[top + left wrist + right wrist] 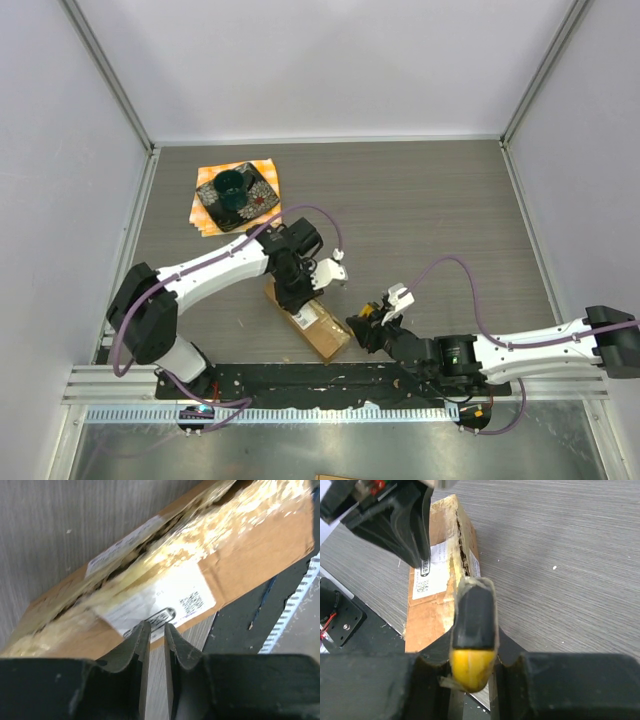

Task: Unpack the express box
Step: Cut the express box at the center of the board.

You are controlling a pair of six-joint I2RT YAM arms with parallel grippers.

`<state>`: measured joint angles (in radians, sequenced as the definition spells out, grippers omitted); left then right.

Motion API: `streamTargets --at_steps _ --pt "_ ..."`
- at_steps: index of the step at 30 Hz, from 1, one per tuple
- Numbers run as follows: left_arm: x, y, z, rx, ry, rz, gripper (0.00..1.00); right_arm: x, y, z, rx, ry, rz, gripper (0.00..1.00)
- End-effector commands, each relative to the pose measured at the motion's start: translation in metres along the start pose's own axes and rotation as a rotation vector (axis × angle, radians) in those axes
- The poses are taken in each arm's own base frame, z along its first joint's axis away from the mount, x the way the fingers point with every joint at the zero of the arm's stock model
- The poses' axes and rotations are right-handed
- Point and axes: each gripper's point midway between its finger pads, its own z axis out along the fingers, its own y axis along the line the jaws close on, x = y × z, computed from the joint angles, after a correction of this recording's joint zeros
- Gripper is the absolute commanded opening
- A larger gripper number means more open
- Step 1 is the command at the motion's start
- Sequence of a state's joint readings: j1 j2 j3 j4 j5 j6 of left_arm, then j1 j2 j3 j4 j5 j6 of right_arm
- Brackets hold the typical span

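Observation:
The express box [318,327] is a brown cardboard parcel with a white label [160,597] and shiny tape, lying slantwise near the table's front edge. Its taped top seam [459,555] gapes in a ragged dark slit. My left gripper [300,297] is slightly open and empty, its tips [157,627] resting at the label on the box's near long side; it also shows in the right wrist view [412,535]. My right gripper [472,645] is shut on a yellow-and-black cutter [472,630], whose tip is held clear of the box, beside its near end [365,322].
A dark dish on an orange cloth [236,195] sits at the back left. The black mounting plate [300,378] runs along the front edge, under the box's near corner. Grey walls and metal posts enclose the table.

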<state>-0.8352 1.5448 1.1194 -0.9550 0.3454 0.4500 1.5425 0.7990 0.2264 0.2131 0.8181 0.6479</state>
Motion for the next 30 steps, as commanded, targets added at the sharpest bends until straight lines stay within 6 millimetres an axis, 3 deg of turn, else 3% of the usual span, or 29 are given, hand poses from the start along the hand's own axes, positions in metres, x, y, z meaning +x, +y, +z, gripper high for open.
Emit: streamTargets --at_steps 1,7,10,16,20,25,30 --pt "0.027 0.006 -0.023 0.008 0.129 -0.066 0.25 -0.019 0.002 0.001 0.027 -0.062 -0.067 0.01" --pt "-0.014 0.021 -0.063 -0.050 0.049 0.021 0.32 -0.038 0.006 -0.003 0.024 -0.109 -0.095 0.01" --pt "-0.028 0.031 -0.070 -0.071 0.028 0.109 0.34 -0.047 0.006 -0.010 0.017 -0.135 -0.108 0.01" --pt "-0.044 0.050 -0.048 -0.045 0.033 0.220 0.36 -0.066 0.010 -0.029 -0.053 -0.178 -0.071 0.01" --pt "-0.053 0.048 -0.028 0.009 0.065 0.281 0.36 -0.073 0.009 -0.037 -0.071 -0.182 -0.050 0.01" --pt "-0.067 0.041 -0.020 0.065 0.071 0.343 0.36 -0.080 -0.005 -0.042 -0.021 -0.191 -0.060 0.01" --pt "-0.065 0.040 -0.012 0.084 0.077 0.361 0.36 -0.085 -0.015 -0.048 -0.006 -0.205 -0.041 0.01"
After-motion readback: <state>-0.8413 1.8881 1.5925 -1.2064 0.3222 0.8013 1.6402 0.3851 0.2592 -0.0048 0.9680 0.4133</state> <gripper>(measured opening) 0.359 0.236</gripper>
